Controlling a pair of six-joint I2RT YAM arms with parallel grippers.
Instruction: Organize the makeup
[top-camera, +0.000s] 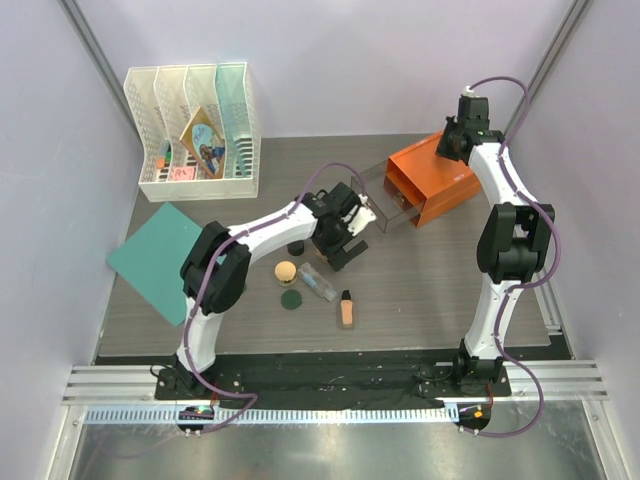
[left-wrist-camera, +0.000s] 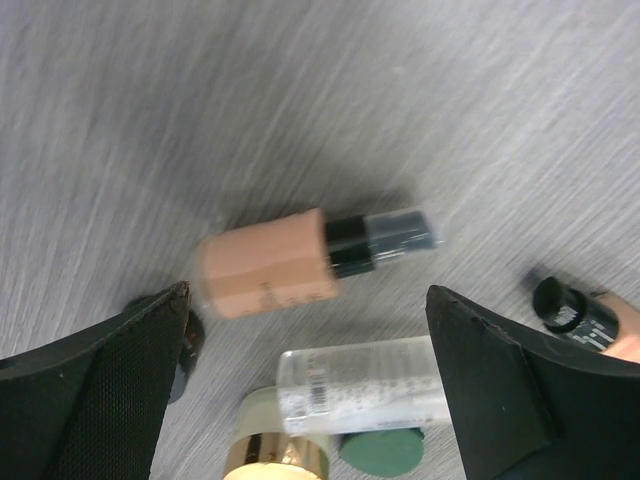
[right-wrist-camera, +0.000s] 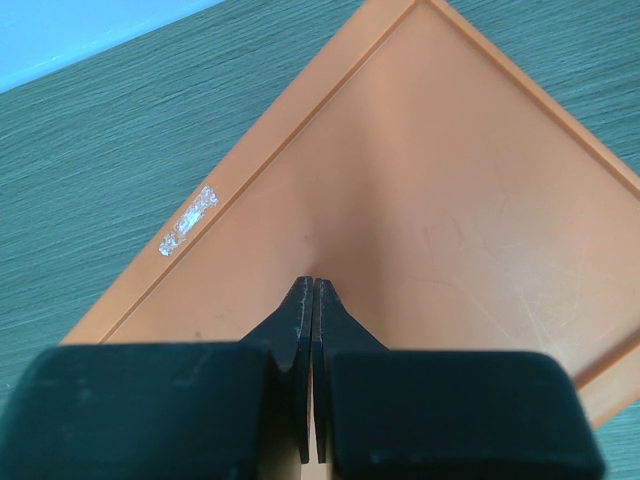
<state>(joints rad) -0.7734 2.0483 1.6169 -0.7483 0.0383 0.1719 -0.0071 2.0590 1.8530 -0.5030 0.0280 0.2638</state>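
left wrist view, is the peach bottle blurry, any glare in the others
Left wrist: the peach bottle is smeared, likely motion blur; the clear tube is sharper. Top external: sharp, with glare on the metal plate at the bottom. Right wrist: the orange box is crisp.

At upper left stands a file rack (top-camera: 195, 130), a flat sheet (top-camera: 155, 260) below it. A drawer box (top-camera: 430, 180) lies upper right of centre. Mid-frame on the table (top-camera: 450, 290) cluster a compact (top-camera: 286, 270), disc (top-camera: 291, 299), tube (top-camera: 318, 282) and stick (top-camera: 346, 308).

Peach bottle (left-wrist-camera: 265, 275) has black cap (left-wrist-camera: 385, 238); disc (left-wrist-camera: 385, 452) seemingly green.
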